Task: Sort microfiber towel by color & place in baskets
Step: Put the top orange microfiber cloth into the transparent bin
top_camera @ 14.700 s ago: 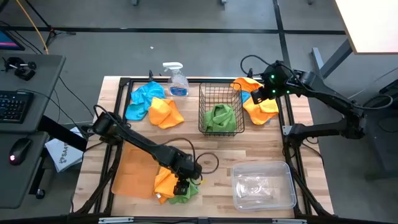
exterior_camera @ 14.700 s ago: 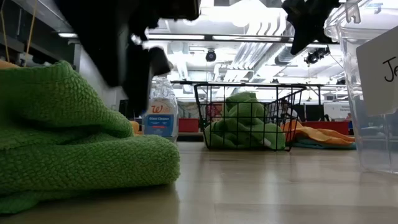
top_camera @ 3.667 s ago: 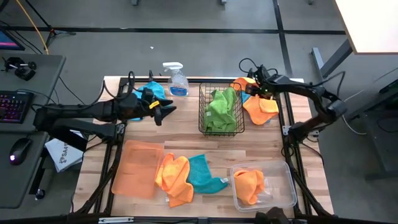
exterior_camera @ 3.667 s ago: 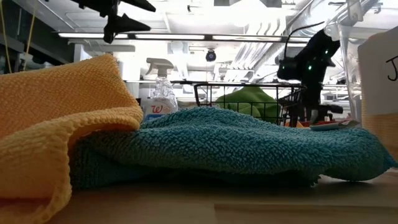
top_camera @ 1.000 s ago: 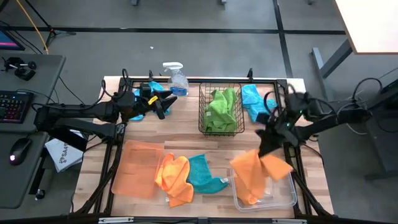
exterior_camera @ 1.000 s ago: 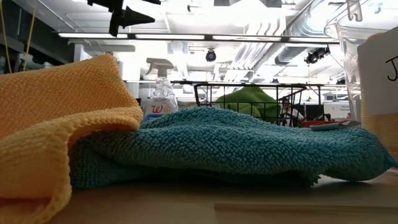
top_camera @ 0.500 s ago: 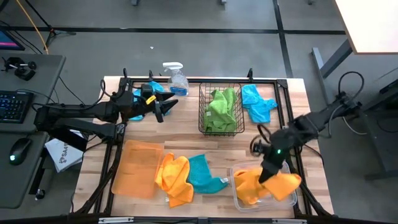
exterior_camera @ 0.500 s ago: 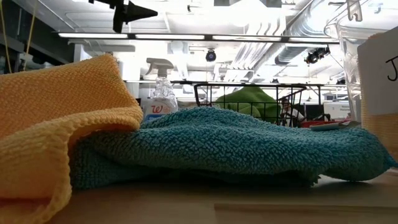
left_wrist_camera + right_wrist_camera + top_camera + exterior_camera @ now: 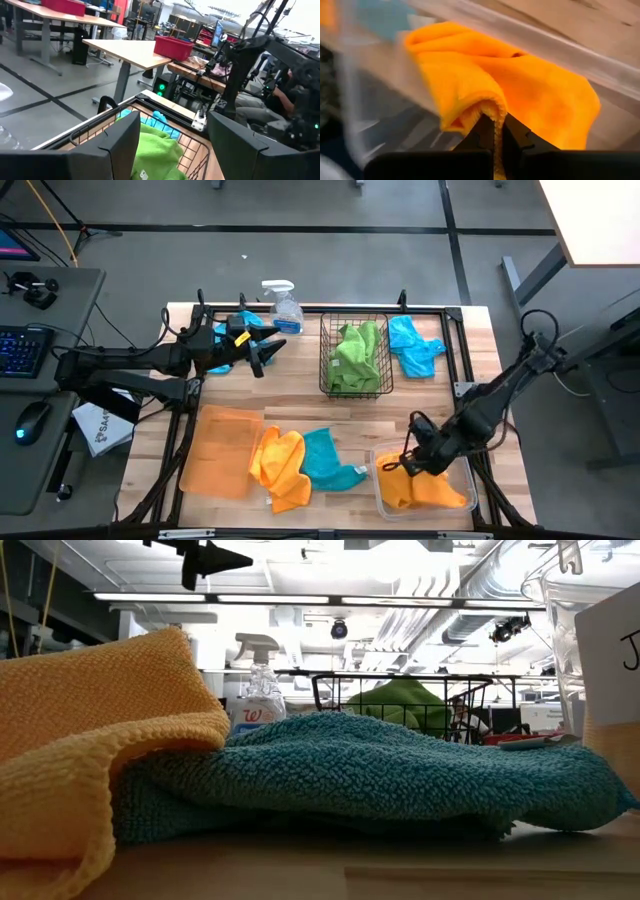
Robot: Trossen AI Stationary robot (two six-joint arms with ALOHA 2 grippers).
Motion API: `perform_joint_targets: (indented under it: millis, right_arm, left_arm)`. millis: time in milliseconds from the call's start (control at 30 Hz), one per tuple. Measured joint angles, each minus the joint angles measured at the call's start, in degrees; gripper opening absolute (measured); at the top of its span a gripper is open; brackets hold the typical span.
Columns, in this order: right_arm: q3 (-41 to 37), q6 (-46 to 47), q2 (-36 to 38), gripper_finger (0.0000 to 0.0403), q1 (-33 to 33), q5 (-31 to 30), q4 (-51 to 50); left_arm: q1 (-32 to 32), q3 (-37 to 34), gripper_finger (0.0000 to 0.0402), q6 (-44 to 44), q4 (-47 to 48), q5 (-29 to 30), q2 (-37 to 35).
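The right gripper [image 9: 408, 464], lower right of the high view, reaches into the clear bin [image 9: 470, 500] with its fingers pinched on an orange towel [image 9: 420, 488]; the right wrist view shows the fold of that orange cloth [image 9: 495, 105] caught between the two dark fingertips, with the bin's clear wall across the frame. The left gripper [image 9: 268, 346] hangs above the table at upper left of the high view, its fingers partly open and holding nothing, beside the spray bottle [image 9: 284, 308]. A blue towel [image 9: 222, 330] shows under the left arm there. At upper centre, the wire basket [image 9: 384, 370] holds a green towel [image 9: 354, 356]; just to its right lies a second blue towel [image 9: 412, 346] on the bare wood. Along the bottom of the frame, left to right: the flat orange tray [image 9: 218, 450], a crumpled orange towel [image 9: 278, 466] touching its right edge, and a teal towel [image 9: 324, 462] partly tucked under that one, short of the bin.
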State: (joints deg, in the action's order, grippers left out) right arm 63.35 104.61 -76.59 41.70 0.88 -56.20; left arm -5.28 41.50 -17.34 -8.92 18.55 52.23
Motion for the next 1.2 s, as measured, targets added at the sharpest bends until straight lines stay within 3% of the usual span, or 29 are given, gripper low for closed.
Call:
perform_joint_targets:
  millis: [433, 700, 967, 1200]
  right_arm:
    - [0.00, 3.61, -14.88, 0.0001, 0.84, 0.96, 2.47]
    - [0.13, 3.54, -18.72, 0.0027, 0.66, 0.78, 2.74]
    - [0.11, 3.42, -18.63, 0.0125, 0.72, 4.94, 3.76]
    - [4.80, 2.94, -18.68, 0.0214, 1.32, 1.80, 0.56]
  left_arm:
    - [0.00, 0.00, 0.0217, -0.49, 0.01, 0.14, 0.00]
    - [0.00, 0.00, 0.0217, -0.48, 0.01, 0.14, 0.00]
    - [0.00, 0.00, 0.0217, -0.46, 0.01, 0.14, 0.00]
    - [0.00, 0.00, 0.0217, -0.42, -0.04, 0.14, 0.00]
